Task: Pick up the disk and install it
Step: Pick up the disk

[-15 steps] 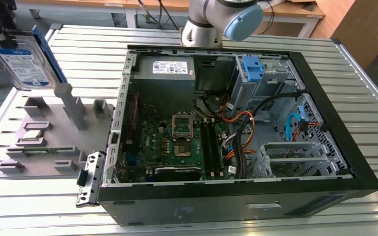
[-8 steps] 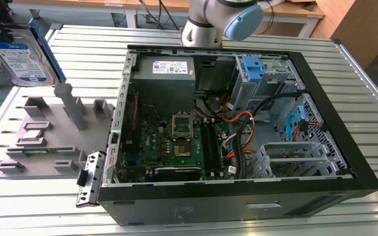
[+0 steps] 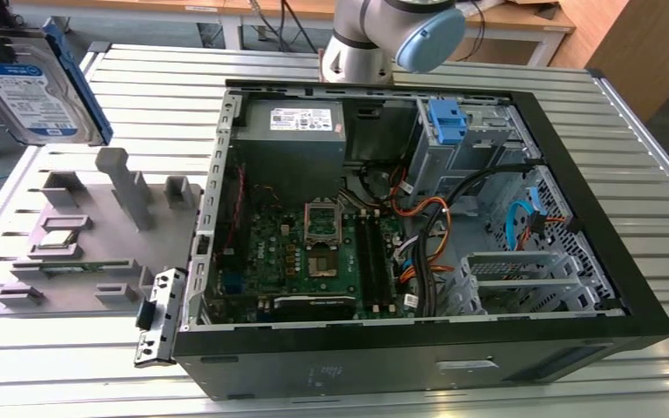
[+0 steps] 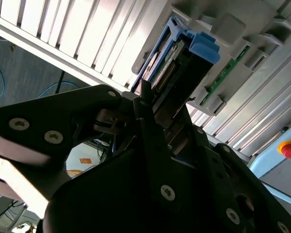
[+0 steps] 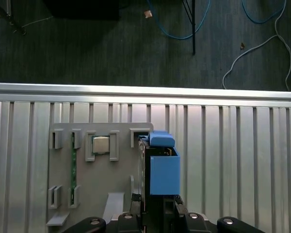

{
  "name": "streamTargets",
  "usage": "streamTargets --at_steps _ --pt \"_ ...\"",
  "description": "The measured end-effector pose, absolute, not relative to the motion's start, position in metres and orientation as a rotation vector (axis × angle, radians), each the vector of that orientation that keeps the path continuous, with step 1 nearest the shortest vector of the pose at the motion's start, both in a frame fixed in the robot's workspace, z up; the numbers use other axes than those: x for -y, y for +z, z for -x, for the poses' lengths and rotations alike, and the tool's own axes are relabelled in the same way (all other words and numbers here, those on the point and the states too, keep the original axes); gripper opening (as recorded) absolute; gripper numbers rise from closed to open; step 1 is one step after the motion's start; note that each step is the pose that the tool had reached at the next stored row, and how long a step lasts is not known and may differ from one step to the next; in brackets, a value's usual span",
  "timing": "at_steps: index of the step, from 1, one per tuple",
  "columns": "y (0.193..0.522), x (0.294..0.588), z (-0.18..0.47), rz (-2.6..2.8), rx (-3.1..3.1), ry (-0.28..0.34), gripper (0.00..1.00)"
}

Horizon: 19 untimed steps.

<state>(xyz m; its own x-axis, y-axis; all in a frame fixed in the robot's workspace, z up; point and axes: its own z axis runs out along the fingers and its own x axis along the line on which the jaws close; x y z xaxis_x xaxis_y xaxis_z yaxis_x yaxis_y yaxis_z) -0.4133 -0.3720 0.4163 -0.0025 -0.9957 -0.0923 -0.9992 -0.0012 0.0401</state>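
Gripper [image 4: 166,104]: black fingers [image 4: 144,112] clamped on one short end of the disk [image 4: 177,73], with the blue bracket rail [image 4: 203,48] along one side.

Disk location: aloft and on edge, clear of the table [image 3: 67,383], at ten o'clock of the open computer case [image 3: 369,366] in the exterior view.

Grey fixture tray [image 3: 84,261]: beneath the disk, with upright posts [image 3: 119,187].

Drive cage [image 3: 474,152]: at one o'clock inside the case. It carries a blue bracket [image 3: 445,122], and black, orange and blue cables [image 3: 465,185] run just beside it.

Hazards, as judged:
- A hold on one end alone lets the drive tilt or slip during a quick swing.
- The rail may snag a post, the case rim or a cable.
- A skewed approach would jam the drive at the cage mouth.
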Motion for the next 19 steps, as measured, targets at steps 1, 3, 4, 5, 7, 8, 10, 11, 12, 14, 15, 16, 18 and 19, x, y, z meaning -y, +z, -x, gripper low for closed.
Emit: streamTargets --at_steps 1,3,4,5,7,8,10,11,12,14,15,16,18,19 --pt "0.418 0.372 0.413 2.192 -2.193 0.146 0.35" --pt "0.421 0.372 0.413 2.192 -2.193 0.145 0.35" --pt "0.423 0.372 0.413 2.192 -2.193 0.145 0.35" --pt "0.424 0.372 0.413 2.192 -2.193 0.146 0.35" --pt "0.429 0.372 0.413 2.192 -2.193 0.146 0.35" --pt "0.431 0.372 0.413 2.192 -2.193 0.146 0.35" --pt "0.434 0.372 0.413 2.192 -2.193 0.146 0.35" --pt "0.436 0.372 0.413 2.192 -2.193 0.146 0.35" --pt "0.437 0.372 0.413 2.192 -2.193 0.146 0.35" --pt "0.44 0.372 0.413 2.192 -2.193 0.146 0.35" --pt "0.442 0.372 0.413 2.192 -2.193 0.146 0.35" --pt "0.443 0.372 0.413 2.192 -2.193 0.146 0.35" --pt "0.446 0.372 0.413 2.192 -2.193 0.145 0.35" --pt "0.447 0.372 0.413 2.192 -2.193 0.146 0.35"
